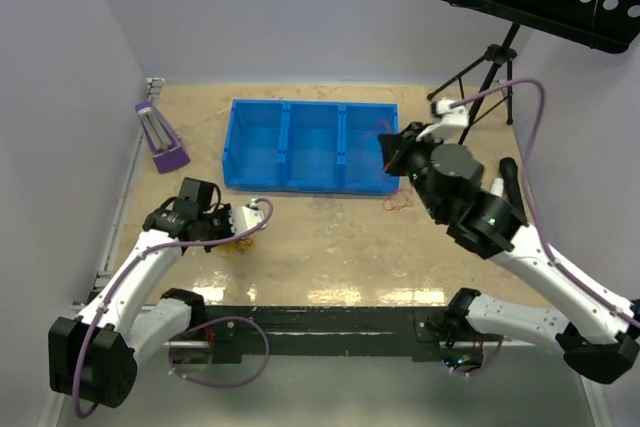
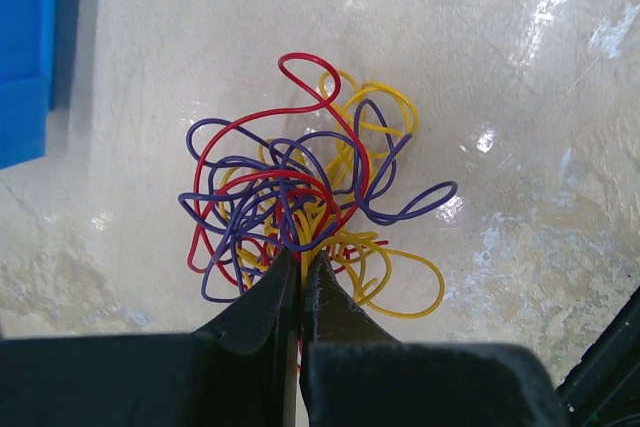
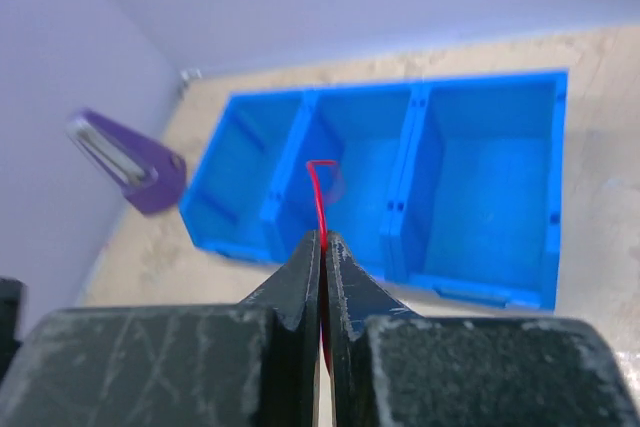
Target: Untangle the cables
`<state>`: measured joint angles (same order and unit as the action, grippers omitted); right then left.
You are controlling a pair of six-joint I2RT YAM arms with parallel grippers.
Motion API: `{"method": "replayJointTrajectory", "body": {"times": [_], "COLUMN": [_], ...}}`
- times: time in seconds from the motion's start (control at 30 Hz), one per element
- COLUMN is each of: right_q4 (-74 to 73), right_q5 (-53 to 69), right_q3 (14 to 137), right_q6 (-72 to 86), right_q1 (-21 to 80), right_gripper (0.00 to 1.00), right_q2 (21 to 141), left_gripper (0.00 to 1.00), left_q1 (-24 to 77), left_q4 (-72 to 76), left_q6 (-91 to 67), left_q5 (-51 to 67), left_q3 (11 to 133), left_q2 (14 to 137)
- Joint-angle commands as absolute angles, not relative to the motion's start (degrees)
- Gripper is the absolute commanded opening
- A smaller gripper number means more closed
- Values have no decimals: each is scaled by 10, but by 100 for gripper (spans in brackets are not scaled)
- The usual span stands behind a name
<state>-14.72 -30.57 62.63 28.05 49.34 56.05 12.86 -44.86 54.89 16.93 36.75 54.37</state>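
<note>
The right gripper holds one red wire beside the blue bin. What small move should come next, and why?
Probably move the right gripper over the bin and open it to drop the red wire. That wire is single and apart from the tangle, which the left gripper pinches on the table, so nothing seems left to pull loose.

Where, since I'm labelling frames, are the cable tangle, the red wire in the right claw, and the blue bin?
cable tangle (image 2: pixel 300 197): left wrist view, middle of the clump.
red wire (image 3: pixel 318 202): right wrist view, straight stretch.
blue bin (image 1: pixel 300 183): top external view, front wall.
</note>
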Motion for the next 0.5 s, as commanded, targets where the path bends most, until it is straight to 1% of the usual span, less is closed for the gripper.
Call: {"method": "replayJointTrajectory", "body": {"times": [0.0,0.03,0.17,0.47], "right_q4": [-177,-177,-177,-121], "right_q5": [-379,-388,-360,-358], "right_q3": [716,728,784,828], "right_q6": [258,250,228,191], "right_q1": [489,487,485,483], "right_gripper": [0,0,0,0], "right_q2": [542,539,556,623], "left_gripper": [0,0,0,0], "left_q1": [125,125,125,125], "left_q4": [-424,-417,-408,-451], "left_q6": [561,562,560,534], "left_q5": [147,142,141,189], "left_q3": [350,344,335,403], "left_q2": [544,545,546,550]}}
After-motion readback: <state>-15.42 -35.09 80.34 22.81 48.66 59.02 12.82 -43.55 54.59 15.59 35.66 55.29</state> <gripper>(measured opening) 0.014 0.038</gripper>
